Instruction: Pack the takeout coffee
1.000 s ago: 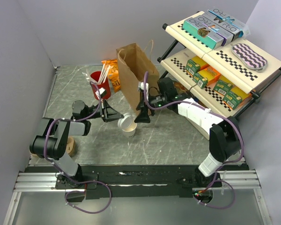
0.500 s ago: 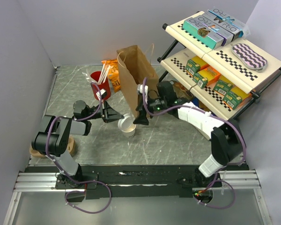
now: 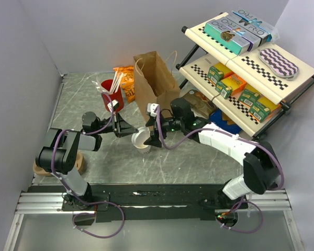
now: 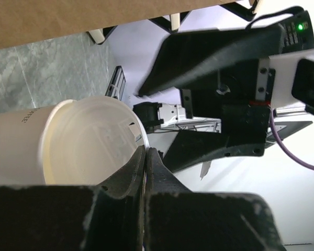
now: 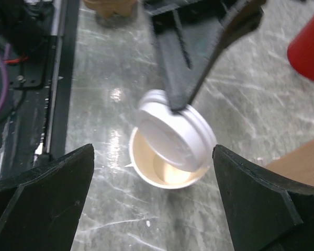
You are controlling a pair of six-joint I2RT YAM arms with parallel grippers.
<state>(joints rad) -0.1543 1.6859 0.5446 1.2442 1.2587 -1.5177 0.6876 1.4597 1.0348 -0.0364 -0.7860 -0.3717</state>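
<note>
Coffee cup (image 5: 146, 175) stands open, its lid (image 5: 172, 130) tilted above it, pinched at the rim by the left gripper (image 4: 145, 157). Right gripper (image 5: 153, 149) spreads wide beside both. The bag (image 3: 154, 81) is cut off in the wrist views.

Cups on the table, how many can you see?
2. The white coffee cup, its lid tipped up, stands just in front of the paper bag; the red cup stands left of the bag. More could be hidden behind the bag.
</note>
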